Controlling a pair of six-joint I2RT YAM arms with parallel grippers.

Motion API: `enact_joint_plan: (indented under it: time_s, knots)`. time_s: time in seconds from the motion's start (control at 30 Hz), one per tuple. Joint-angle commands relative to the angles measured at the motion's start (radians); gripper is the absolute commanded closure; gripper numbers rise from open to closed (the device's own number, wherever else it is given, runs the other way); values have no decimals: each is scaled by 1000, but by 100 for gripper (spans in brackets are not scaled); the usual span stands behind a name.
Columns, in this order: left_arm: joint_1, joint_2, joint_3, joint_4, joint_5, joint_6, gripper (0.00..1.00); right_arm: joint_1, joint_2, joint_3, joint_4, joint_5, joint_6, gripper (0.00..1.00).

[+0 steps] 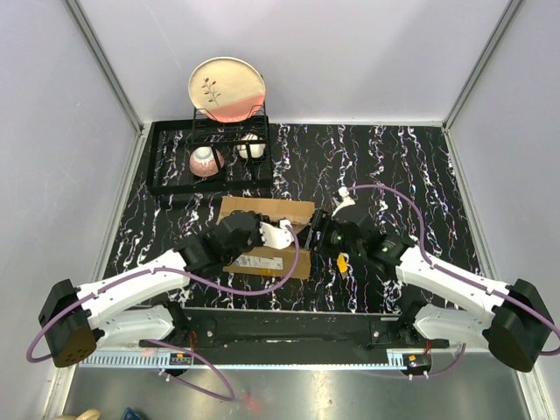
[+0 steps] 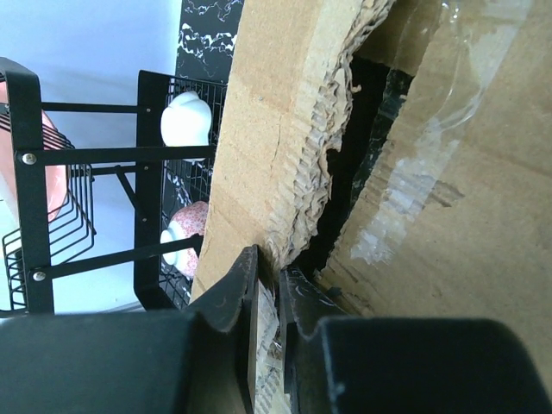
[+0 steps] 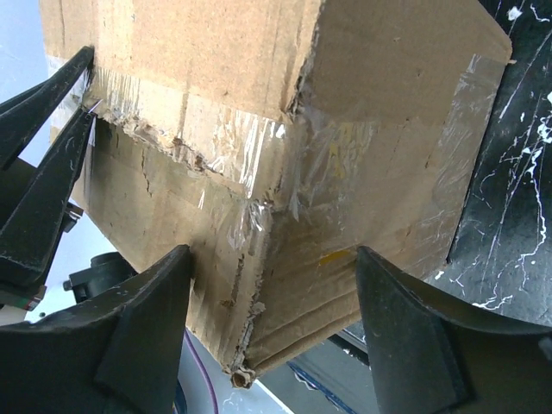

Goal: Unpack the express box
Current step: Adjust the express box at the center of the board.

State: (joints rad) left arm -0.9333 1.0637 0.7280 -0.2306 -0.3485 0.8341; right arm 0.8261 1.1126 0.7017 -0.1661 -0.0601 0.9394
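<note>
Pale walls enclose black marbled table bearing express box.

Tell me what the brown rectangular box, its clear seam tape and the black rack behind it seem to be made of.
Brown rectangular box: corrugated cardboard, matte; the torn edges show fluting.
Clear seam tape: thin plastic film, glossy and wrinkled.
Black rack: probably painted metal, judging by its thin straight bars and screw heads.

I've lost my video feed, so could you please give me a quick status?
Left gripper shut on express box flap. Right gripper open around its corner. Dish rack close behind.
</note>
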Motion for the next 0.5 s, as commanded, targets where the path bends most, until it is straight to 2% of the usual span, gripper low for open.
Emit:
enact_joint_plan:
  time_s: [0.0,0.17,0.37,0.47]
  knots:
    - [-30,33,10,-30,54,-41,95,25,7,-73,14,54,-21,30]
    - [-29,39,22,2,8,9,95,27,-19,-131,7,54,-13,31]
    - [28,70,134,-7,-7,52,95,27,-42,-202,-3,49,-11,32]
    - [48,82,200,-56,2,62,91,30,-46,-228,-1,48,-8,33]
